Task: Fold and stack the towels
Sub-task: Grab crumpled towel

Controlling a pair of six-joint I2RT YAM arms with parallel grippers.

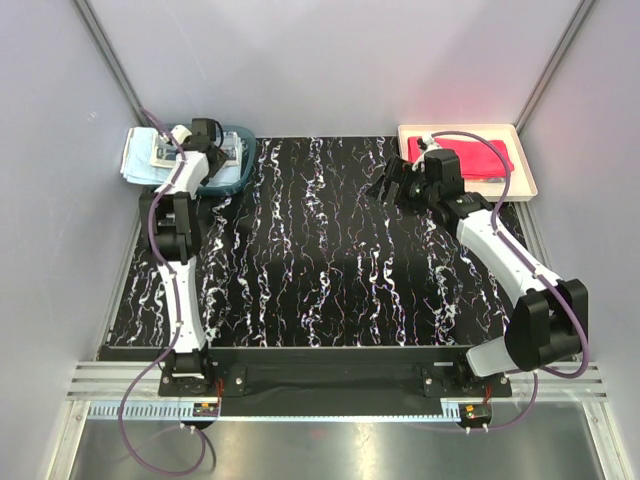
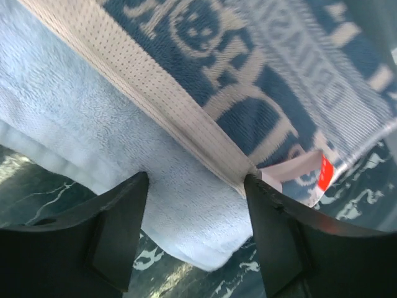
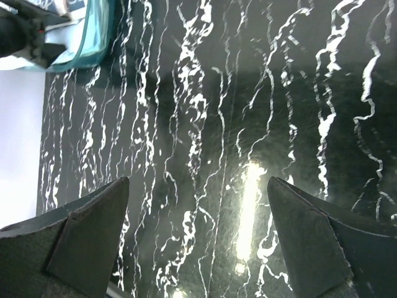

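Note:
A light blue towel (image 2: 93, 124) lies under a patterned blue towel (image 2: 260, 81) with pale marks and a red tag; both sit in the teal basket (image 1: 238, 172) at the back left, the light blue one (image 1: 137, 160) hanging over its left rim. My left gripper (image 2: 193, 180) is open, its fingers straddling the light blue towel's corner; from above it (image 1: 165, 148) is over the basket. A red-pink towel (image 1: 482, 155) lies folded in the cream tray (image 1: 527, 170). My right gripper (image 1: 388, 185) is open and empty over the table, left of the tray.
The black marbled tabletop (image 1: 320, 260) spans the middle. The basket's corner shows at the top left of the right wrist view (image 3: 93, 37). Grey walls close in the sides and back.

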